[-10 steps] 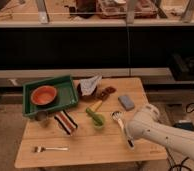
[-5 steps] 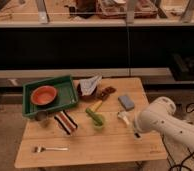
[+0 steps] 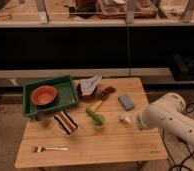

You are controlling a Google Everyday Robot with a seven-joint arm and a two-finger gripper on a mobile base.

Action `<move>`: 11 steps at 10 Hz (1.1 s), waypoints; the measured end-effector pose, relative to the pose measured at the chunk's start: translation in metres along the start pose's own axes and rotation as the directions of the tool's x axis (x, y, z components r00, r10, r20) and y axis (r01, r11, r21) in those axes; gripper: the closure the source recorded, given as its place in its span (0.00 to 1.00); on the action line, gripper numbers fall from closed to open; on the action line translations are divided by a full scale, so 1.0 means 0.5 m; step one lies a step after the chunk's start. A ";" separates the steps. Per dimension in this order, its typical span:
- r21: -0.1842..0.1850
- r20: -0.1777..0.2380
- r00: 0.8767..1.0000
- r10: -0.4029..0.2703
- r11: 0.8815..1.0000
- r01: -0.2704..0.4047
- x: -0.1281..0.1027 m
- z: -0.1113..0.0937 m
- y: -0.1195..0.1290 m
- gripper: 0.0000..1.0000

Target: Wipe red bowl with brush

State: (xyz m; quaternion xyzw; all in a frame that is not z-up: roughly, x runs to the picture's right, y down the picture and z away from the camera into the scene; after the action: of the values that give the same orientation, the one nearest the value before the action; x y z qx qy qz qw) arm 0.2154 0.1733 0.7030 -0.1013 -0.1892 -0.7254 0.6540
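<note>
The red bowl (image 3: 44, 94) sits in a green tray (image 3: 65, 92) at the table's back left. Of the brush I see only a small whitish head (image 3: 124, 118) held up above the table right of centre; the handle disappears behind my white arm (image 3: 162, 117). That arm reaches in over the table's right edge. My gripper is hidden behind the arm's shell, down by the brush, which it holds.
A small green cup (image 3: 98, 121) with a yellow-green utensil (image 3: 94, 107) stands mid-table. Around it are a blue sponge (image 3: 126, 102), a striped cloth (image 3: 66, 122), a fork (image 3: 50, 148) near the front edge and a crumpled wrapper (image 3: 90, 83). Dark shelving runs behind the table.
My arm has swung right and upward along the table's right side, covering the brush handle that showed a second ago. The things on the table have not moved.
</note>
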 end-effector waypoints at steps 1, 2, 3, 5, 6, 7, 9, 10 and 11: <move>0.003 -0.007 1.000 0.000 1.000 0.000 0.002 -0.005 0.001 1.00; 0.011 -0.014 1.000 0.000 1.000 0.000 0.005 -0.011 0.002 1.00; 0.024 -0.018 1.000 0.003 1.000 -0.003 0.008 -0.015 0.003 1.00; 0.052 -0.016 1.000 0.011 0.999 -0.010 0.015 -0.018 0.009 1.00; 0.072 -0.005 1.000 0.018 0.997 -0.017 0.020 -0.013 0.010 1.00; 0.088 0.005 1.000 0.019 0.996 -0.019 0.025 -0.009 0.009 1.00; 0.109 0.020 0.999 0.028 0.994 -0.030 0.032 -0.003 0.013 1.00; 0.115 0.018 1.000 0.023 0.993 -0.025 0.038 -0.003 0.018 1.00; 0.121 0.014 1.000 0.018 0.992 -0.020 0.049 -0.010 0.020 1.00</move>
State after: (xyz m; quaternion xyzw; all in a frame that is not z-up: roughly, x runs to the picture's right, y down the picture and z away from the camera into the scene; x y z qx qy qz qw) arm 0.2227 0.1483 0.7094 -0.0678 -0.2361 -0.7055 0.6647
